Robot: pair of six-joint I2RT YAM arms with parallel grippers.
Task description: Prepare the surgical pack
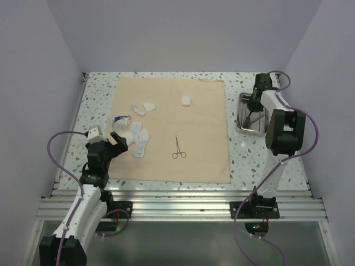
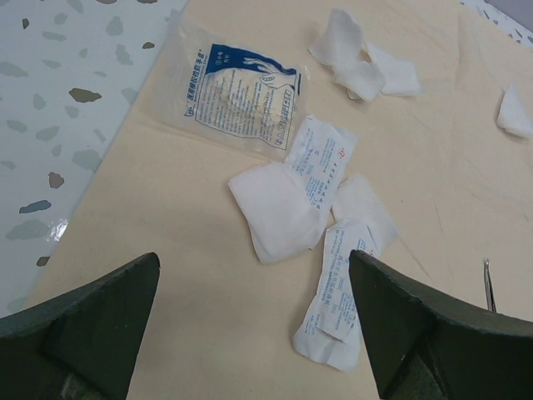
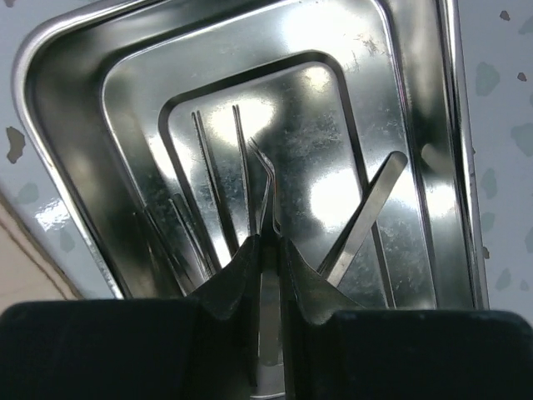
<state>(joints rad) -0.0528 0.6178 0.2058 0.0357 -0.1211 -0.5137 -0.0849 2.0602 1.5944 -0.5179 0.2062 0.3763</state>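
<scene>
- The beige cloth sheet (image 1: pixel 199 160) is lying spread flat on the speckled table (image 1: pixel 100 88), with its long sides running from the near edge to the far edge.
- The left gripper (image 1: pixel 115 142) is hovering above the cloth's near-left part with its jaws spread wide and nothing between them.
- In the left wrist view, its dark fingers (image 2: pixel 92 321) are framing a cluster of white gauze packets (image 2: pixel 275 208).
- A long narrow packet (image 2: pixel 337 304) is lying with its long axis pointing away from the arm bases.
- A larger clear packet with blue print (image 2: pixel 241 96) is resting near the cloth's left edge, slanted.
- Loose white gauze pieces (image 1: pixel 143 108) are sitting farther back, and one more (image 1: pixel 186 100) is lying apart, to their right.
- Ring-handled forceps (image 1: pixel 178 148) are lying mid-cloth, rings toward the near edge and tips pointing to the far edge.
- The steel tray (image 1: pixel 249 128) is sitting off the cloth on the right, long axis near to far.
- The right gripper (image 1: pixel 253 115) is reaching down into the tray, its jaws clamping a slim bent-tipped instrument (image 3: pixel 264 179).
- That instrument is running straight out along the fingers (image 3: pixel 229 279), tip pointing at the tray floor.
- A flat metal instrument (image 3: pixel 366 218) is lying diagonally beside it inside the tray.
</scene>
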